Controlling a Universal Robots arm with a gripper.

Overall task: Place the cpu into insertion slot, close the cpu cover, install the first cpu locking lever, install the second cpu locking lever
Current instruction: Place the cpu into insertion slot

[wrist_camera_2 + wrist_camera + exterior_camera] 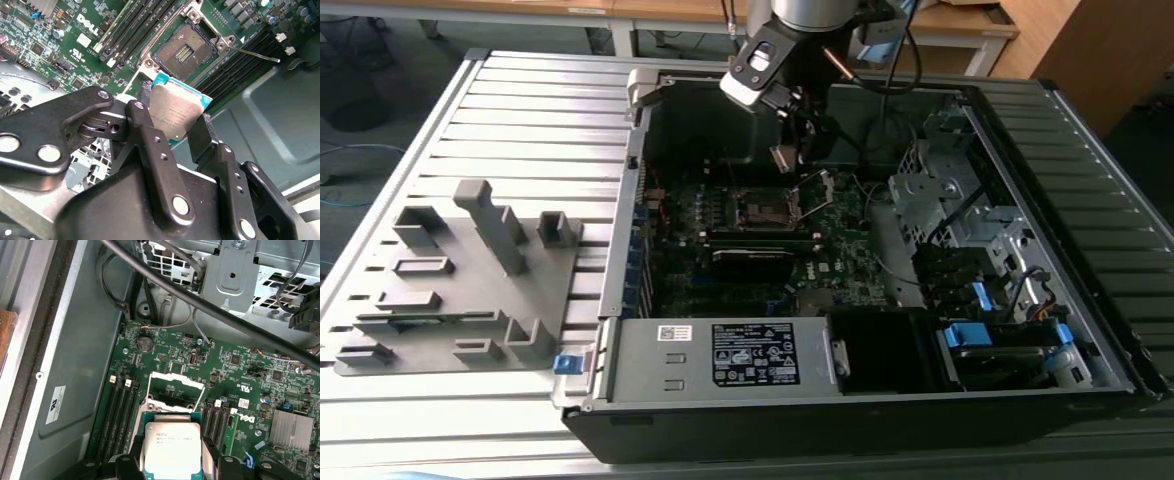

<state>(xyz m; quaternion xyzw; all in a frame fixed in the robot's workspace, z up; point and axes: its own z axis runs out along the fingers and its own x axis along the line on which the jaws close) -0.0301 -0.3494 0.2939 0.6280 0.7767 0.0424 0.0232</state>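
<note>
Gripper [174, 117]: fingers clamped on two opposite edges of the cpu [176, 106], held above the motherboard [75, 47]. The open insertion slot [187, 50] lies just beyond it, with the cpu cover [176, 382] raised.

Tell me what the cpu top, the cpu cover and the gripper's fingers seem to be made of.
The cpu: dull silver-grey metal top with a soft sheen, on a teal-edged board. The cpu cover: thin bright sheet metal, probably steel, by its pale gleam. The fingers of the gripper: matte black, likely coated metal with shiny rivets, though plastic cannot be ruled out.
</note>
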